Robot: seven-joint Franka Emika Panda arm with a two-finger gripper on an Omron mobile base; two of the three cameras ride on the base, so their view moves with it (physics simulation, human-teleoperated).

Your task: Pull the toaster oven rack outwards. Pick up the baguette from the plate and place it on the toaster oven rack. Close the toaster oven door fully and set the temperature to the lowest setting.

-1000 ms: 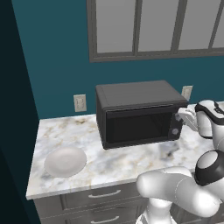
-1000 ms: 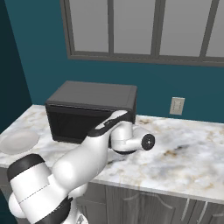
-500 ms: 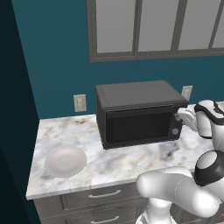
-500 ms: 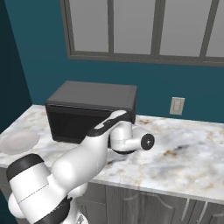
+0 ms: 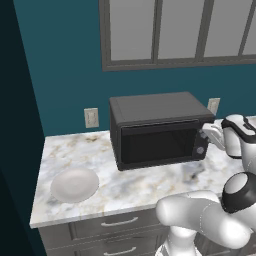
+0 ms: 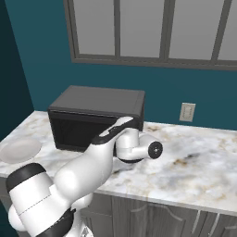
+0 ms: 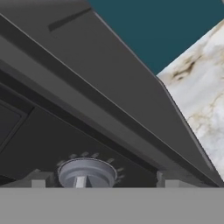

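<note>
Gripper parked right on the toaster oven's knob panel

The toaster oven [image 5: 157,130] sits toward the back of the bench [image 5: 125,180], its toaster oven door [image 5: 157,145] shut flat against the front. On the hand view a grey round knob [image 7: 86,173] sits low between the jaws, fingertips [image 7: 40,179] either side of it and apart. The gripper [image 5: 206,134] is up at the right-hand panel. The plate [image 5: 75,184] sits bare near the bench's front left corner, well apart from the oven.
</note>
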